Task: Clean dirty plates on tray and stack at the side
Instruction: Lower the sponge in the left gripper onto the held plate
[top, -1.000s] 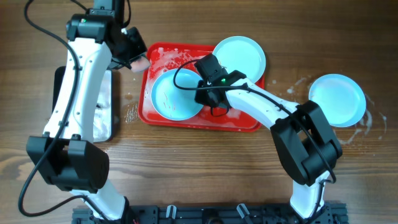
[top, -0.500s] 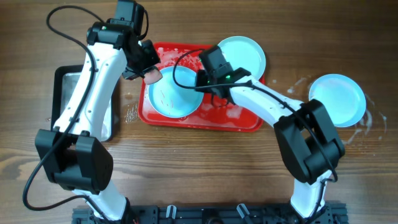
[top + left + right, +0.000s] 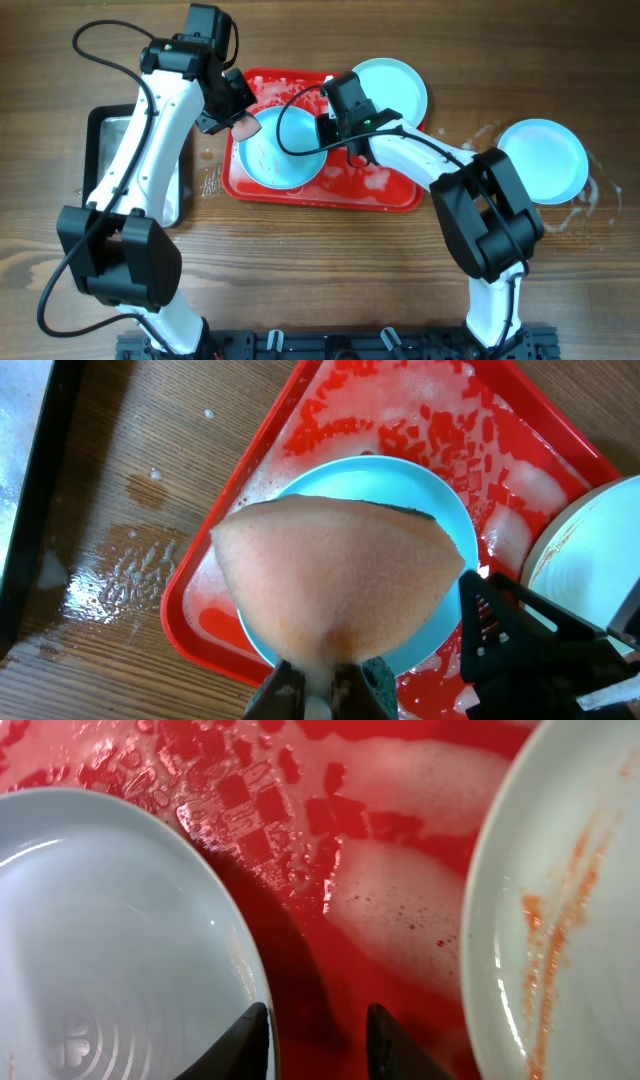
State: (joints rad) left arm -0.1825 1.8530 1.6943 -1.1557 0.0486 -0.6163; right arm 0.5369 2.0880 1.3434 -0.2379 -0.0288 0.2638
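A pale blue plate (image 3: 283, 150) lies in the left half of the red tray (image 3: 392, 192), which is wet with white suds. My left gripper (image 3: 228, 110) is shut on a pinkish sponge (image 3: 340, 585) and holds it over that plate (image 3: 445, 510). A second plate (image 3: 388, 88), streaked with orange (image 3: 560, 900), rests on the tray's far right corner. A third plate (image 3: 541, 160) sits on the table at the right. My right gripper (image 3: 320, 1045) is open at the first plate's right rim (image 3: 110, 920), its left fingertip (image 3: 252, 1035) over the rim and the other over the sudsy tray (image 3: 400, 870).
A silver metal pan (image 3: 170, 180) stands left of the tray, partly under my left arm. Water and suds are splashed on the wood between pan and tray (image 3: 140, 560) and around the right-hand plate.
My left arm has swung the sponge from beyond the tray's left corner onto the plate's left side. My right gripper has shifted toward the plate's upper right rim and its jaws have come apart.
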